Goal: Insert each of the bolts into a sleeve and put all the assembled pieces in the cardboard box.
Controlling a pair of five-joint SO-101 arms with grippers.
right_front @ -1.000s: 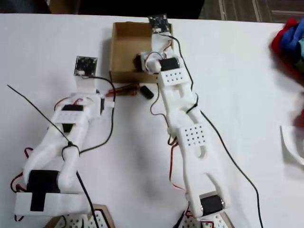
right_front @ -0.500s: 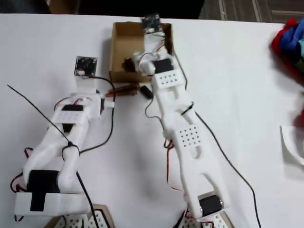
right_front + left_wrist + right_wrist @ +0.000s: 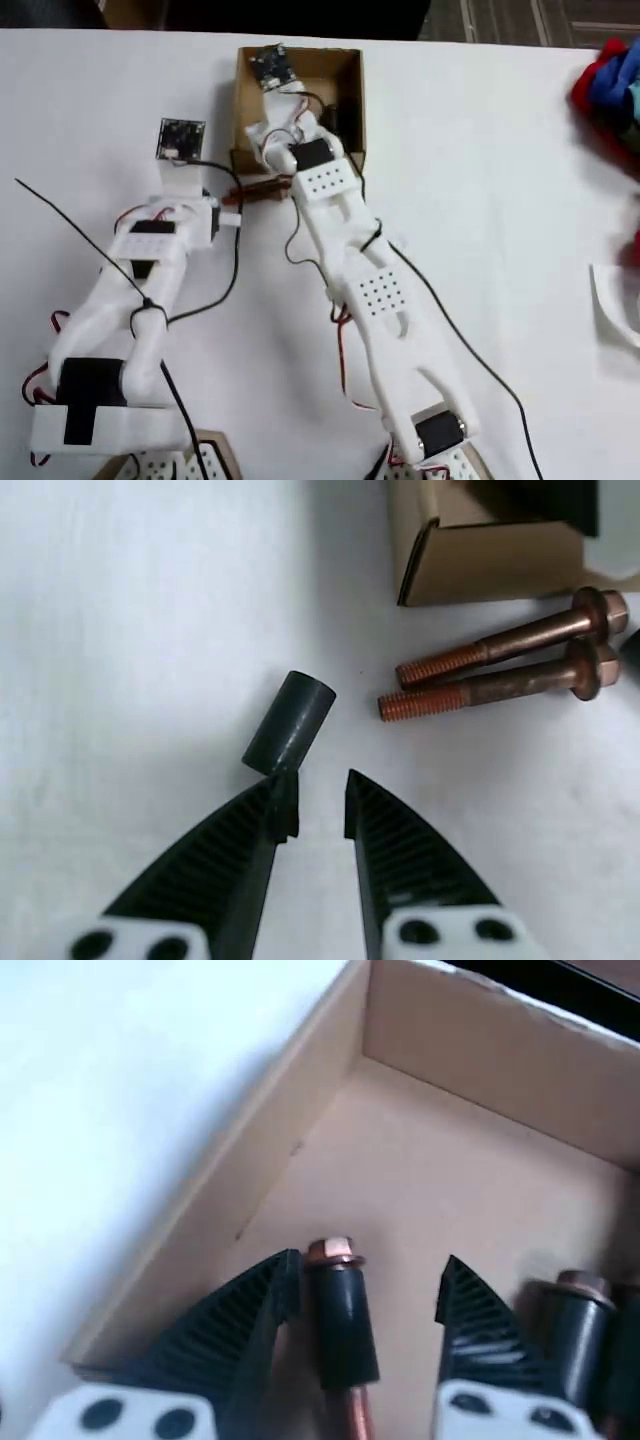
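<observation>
Over cardboard box (image 3: 300,1140), right gripper (image 3: 368,1275) gapes wide, gripping nothing; assembled piece (image 3: 343,1320) lies inside between jaws, touching one. Risk: retreat drags it out. Left gripper (image 3: 320,785) barely parted, empty; may nudge loose sleeve (image 3: 290,723).

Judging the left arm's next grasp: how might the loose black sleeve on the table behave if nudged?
The black sleeve lies on its side, a smooth cylinder, so it would probably roll. It looks rigid and small, likely light.
</observation>
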